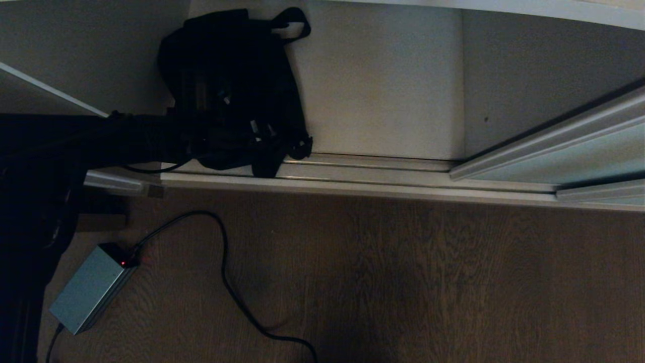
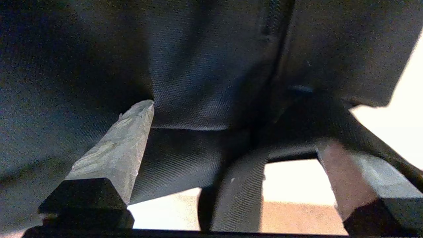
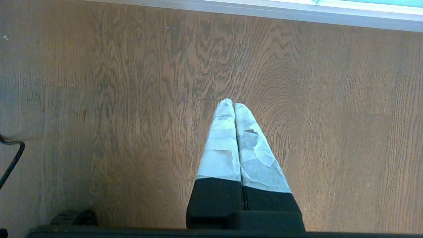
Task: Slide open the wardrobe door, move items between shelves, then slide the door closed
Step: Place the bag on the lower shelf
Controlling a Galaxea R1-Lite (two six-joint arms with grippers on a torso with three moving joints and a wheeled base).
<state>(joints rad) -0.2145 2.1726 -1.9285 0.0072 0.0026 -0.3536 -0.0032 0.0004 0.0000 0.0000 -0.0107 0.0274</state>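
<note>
The sliding wardrobe door [image 1: 569, 151] — frosted pale blue-green glass in a slim off-white frame — stands pushed to the right, leaving the left part of the wardrobe open. In that opening the black bag [image 1: 237, 85] sits on the white bottom shelf [image 1: 383, 85], toward its left end, with one loop strap [image 1: 292, 22] standing up at the back and a lower strap hanging over the grooved metal floor track [image 1: 363, 169].

The left gripper [image 2: 231, 129] reaches in from the left, its dark arm lying across the bag's lower half in the head view. From its wrist camera the two fingers [image 2: 115, 148] stand wide apart with the woven black fabric and a strap between them; nothing is pinched.

The right gripper [image 3: 234, 107] hangs parked above the wooden floor [image 3: 99, 99], fingers pressed together and empty.

On the floor in front of the wardrobe lie a grey box [image 1: 90, 287] and its black cable [image 1: 224, 272].
</note>
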